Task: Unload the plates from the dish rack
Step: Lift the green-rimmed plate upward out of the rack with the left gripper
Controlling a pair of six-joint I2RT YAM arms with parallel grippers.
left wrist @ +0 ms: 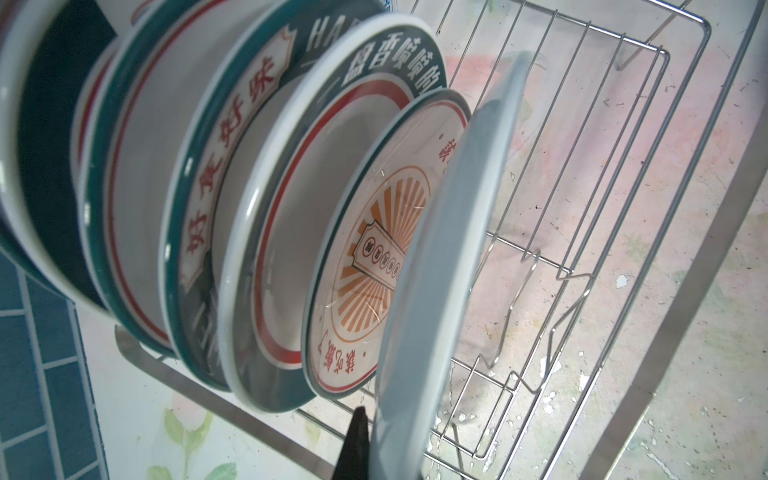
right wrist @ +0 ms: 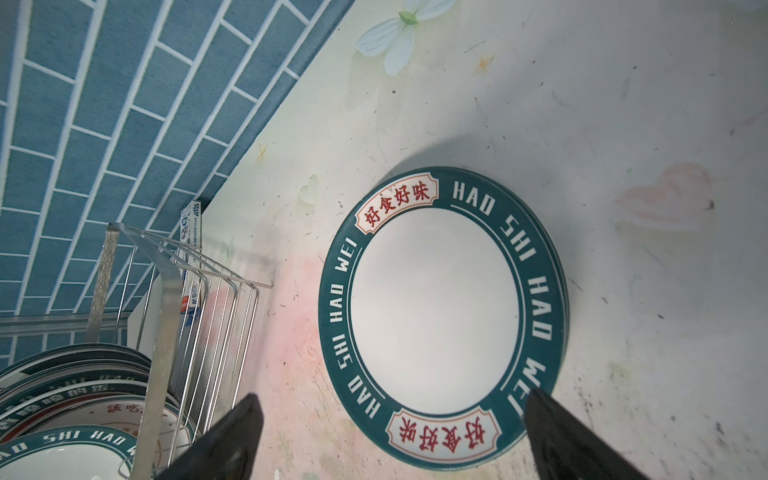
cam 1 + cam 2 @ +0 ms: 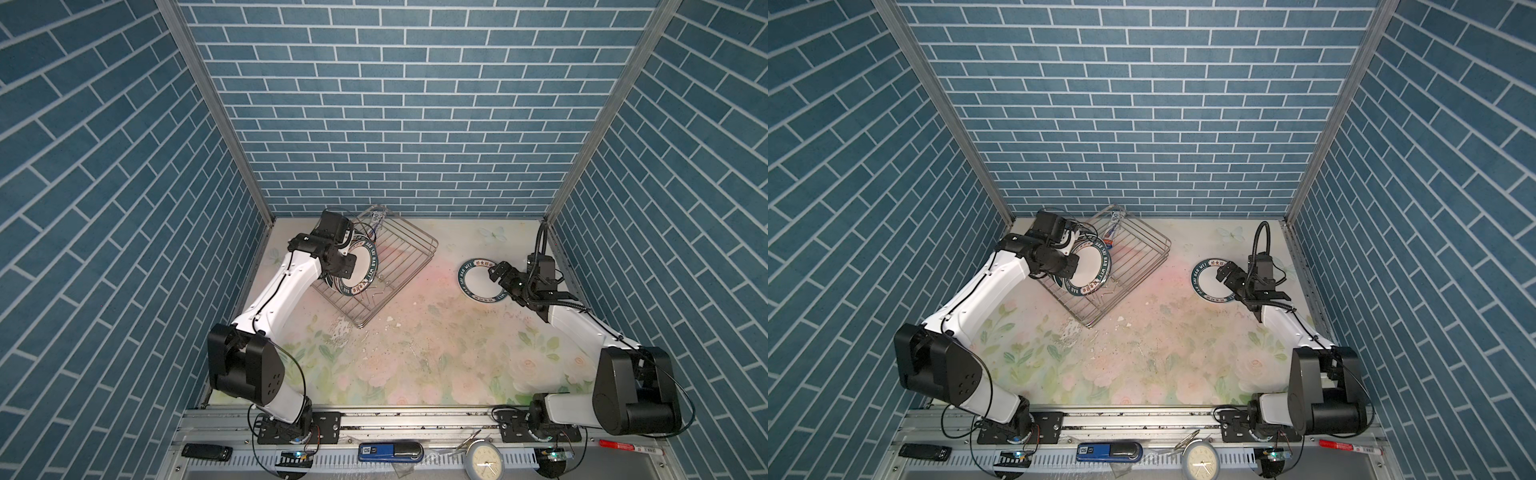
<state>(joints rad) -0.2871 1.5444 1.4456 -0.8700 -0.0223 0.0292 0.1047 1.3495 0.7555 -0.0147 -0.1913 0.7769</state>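
The silver wire dish rack [image 3: 409, 249] [image 3: 1140, 249] stands at the back left. Several plates [image 1: 291, 208] stand on edge in it, in a row. My left gripper [image 3: 351, 253] [image 3: 1069, 245] [image 1: 386, 449] is shut on the rim of the end plate [image 1: 436, 291] [image 3: 365, 270]. One black finger [image 1: 357, 440] shows and the plate hides the other. A teal-rimmed plate [image 3: 478, 279] [image 3: 1208, 280] [image 2: 436, 316] lies flat on the table at the right. My right gripper [image 3: 498, 274] [image 3: 1227, 274] [image 2: 392, 436] hangs open just over its near rim, holding nothing.
A small blue and white carton [image 3: 377, 220] leans in the rack's back corner. Blue brick walls close in the left, back and right. On the front rail lie a clock [image 3: 484, 459], a blue device [image 3: 388, 451], a black remote [image 3: 206, 451] and a red marker [image 3: 631, 446].
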